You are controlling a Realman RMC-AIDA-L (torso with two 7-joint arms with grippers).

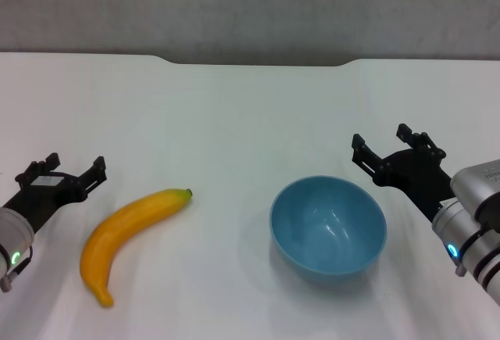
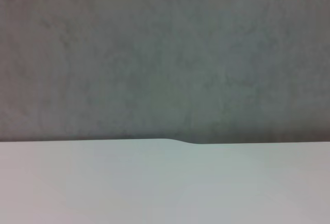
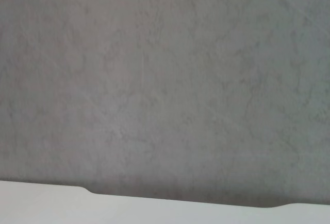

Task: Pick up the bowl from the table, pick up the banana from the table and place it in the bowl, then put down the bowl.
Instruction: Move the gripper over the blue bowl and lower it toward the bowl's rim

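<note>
Noted bowl (image 1: 328, 229) upright on white worktop (image 1: 234, 121), right of centre, nothing inside. Noted banana (image 1: 129, 230) flat on worktop, well left of bowl, stem tip toward bowl. Found left gripper (image 1: 62, 168) just left of banana, fingers spread, holding nothing. Found right gripper (image 1: 383, 148) just beside bowl's far right rim, fingers spread, not touching. Saw only worktop edge and grey wall (image 2: 165, 54) through both wrist cameras.

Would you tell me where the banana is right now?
In the head view, the banana lies on the table, left of the bowl, beside the left gripper.
</note>
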